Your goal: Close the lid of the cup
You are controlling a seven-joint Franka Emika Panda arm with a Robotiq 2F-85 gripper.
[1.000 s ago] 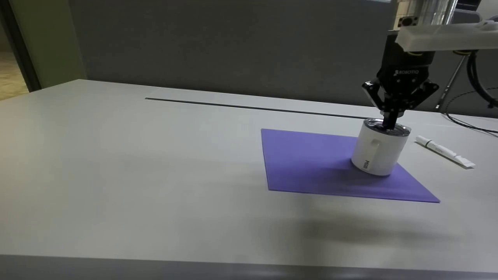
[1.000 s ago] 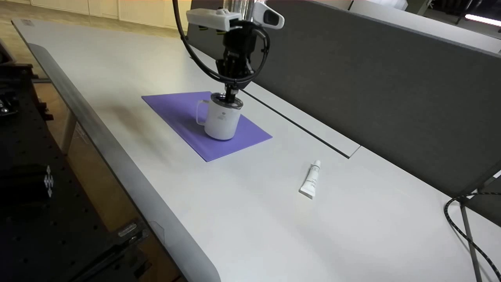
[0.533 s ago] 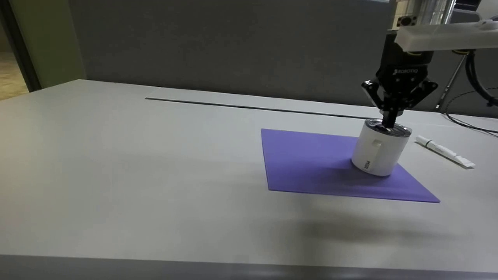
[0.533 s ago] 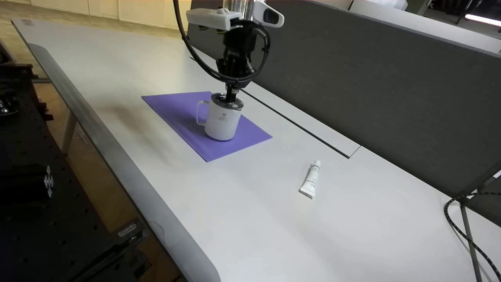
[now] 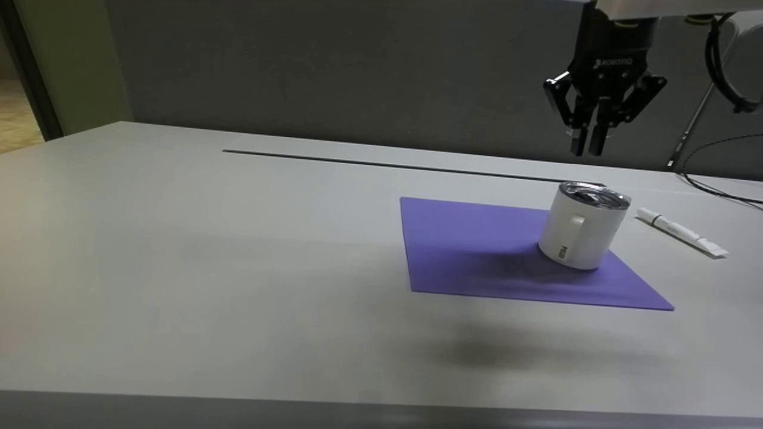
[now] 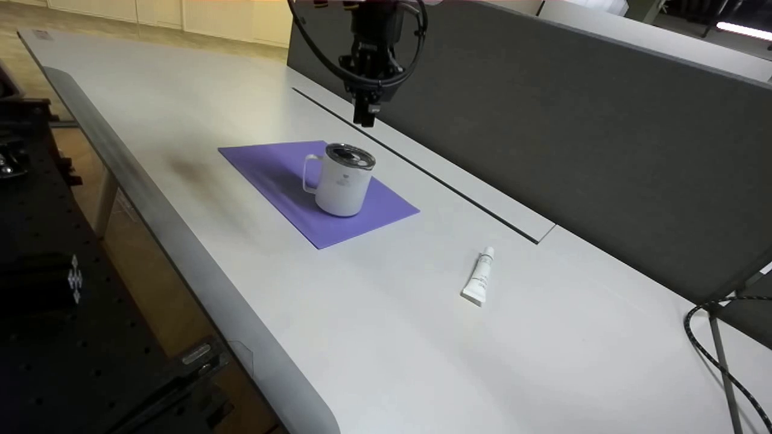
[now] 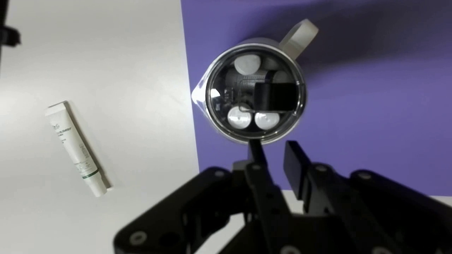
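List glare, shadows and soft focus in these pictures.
Wrist view: glare on the lid and cup spout, a shadow across the purple mat, foreground jaws blurred; both exterior views: a soft-edged shadow on the table; in an exterior view: a bright light strip at upper right.

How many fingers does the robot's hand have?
2. In the wrist view, one finger is nearer the white tube, the other finger across the gap. Neither is hidden; the hand is slightly open, higher than the cup.
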